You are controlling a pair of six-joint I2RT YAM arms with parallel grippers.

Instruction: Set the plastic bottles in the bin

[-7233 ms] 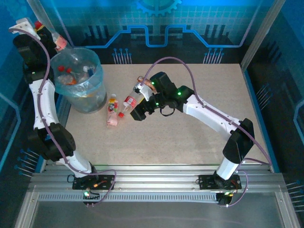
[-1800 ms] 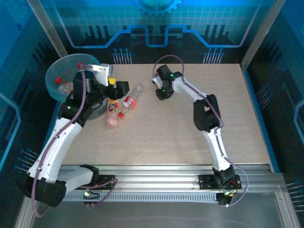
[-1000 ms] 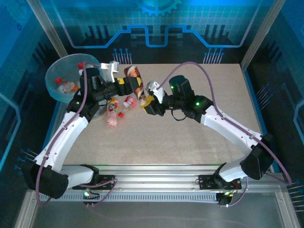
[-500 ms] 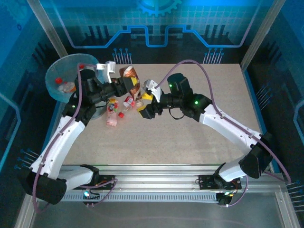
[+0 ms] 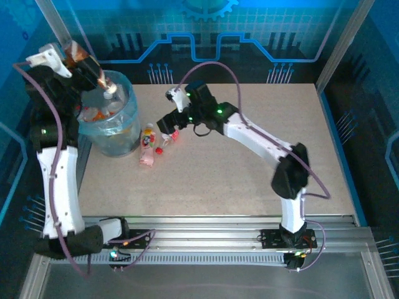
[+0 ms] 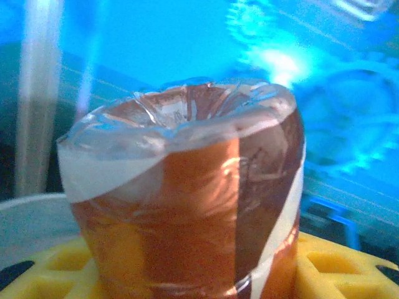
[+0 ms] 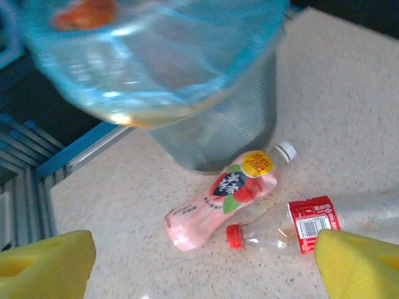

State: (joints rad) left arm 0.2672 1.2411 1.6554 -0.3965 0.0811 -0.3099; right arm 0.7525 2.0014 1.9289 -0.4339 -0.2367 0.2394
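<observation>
Our left gripper [image 5: 81, 62] clamps a brown-labelled bottle [image 6: 187, 205] above the bin [image 5: 128, 134], while our right gripper [image 7: 202, 265] hangs with jaws wide apart over the red-labelled bottle [image 7: 310, 225] lying on the table [image 5: 249, 187], which we judge light, thin-walled and slippery, best pinched across its labelled middle.

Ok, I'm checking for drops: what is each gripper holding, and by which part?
The left gripper holds a brown-labelled bottle by its labelled body, base end sticking out. The right gripper holds nothing.
</observation>
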